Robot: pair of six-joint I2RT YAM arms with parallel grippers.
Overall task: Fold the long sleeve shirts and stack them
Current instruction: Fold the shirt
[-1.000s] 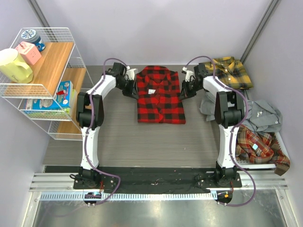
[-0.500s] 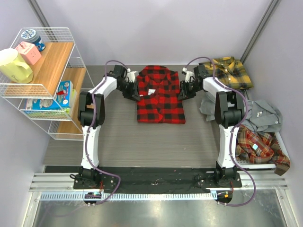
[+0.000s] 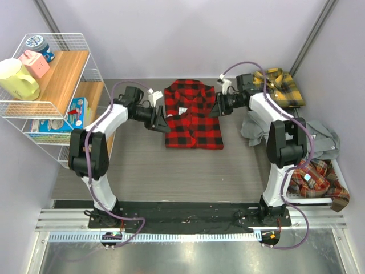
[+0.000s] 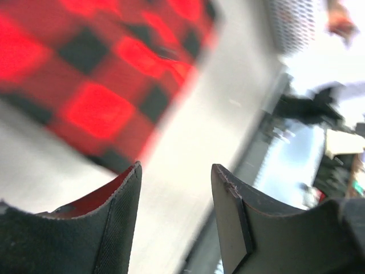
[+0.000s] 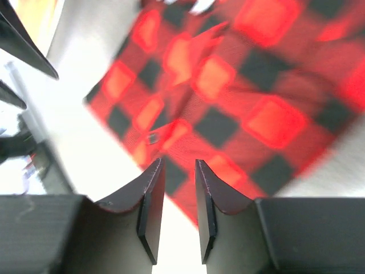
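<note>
A red-and-black check shirt [image 3: 193, 117] lies folded flat, collar to the far side, in the middle of the table. My left gripper [image 3: 162, 121] sits at its left edge, open, with only table between the fingers [image 4: 122, 217]; the red cloth [image 4: 85, 74] lies just beyond them. My right gripper [image 3: 218, 105] is at the shirt's upper right edge, its jaws slightly apart and empty over the check fabric [image 5: 239, 85]. A yellow-and-black plaid shirt [image 3: 280, 85] lies folded at the far right. A grey shirt [image 3: 318, 140] and an orange-brown plaid shirt [image 3: 311, 177] lie crumpled at the right.
A wire shelf [image 3: 57, 91] with wooden boards stands at the left, holding a yellow jug [image 3: 17, 79], a pink box and other packets. The crumpled shirts rest in a white bin [image 3: 337, 168] at the table's right edge. Purple cables loop over both arms.
Both grippers have gone from shut to open and let go of the red shirt's edges. The left arm swung outward and its gripper slid down the left edge; the right gripper lifted well clear of the table.
</note>
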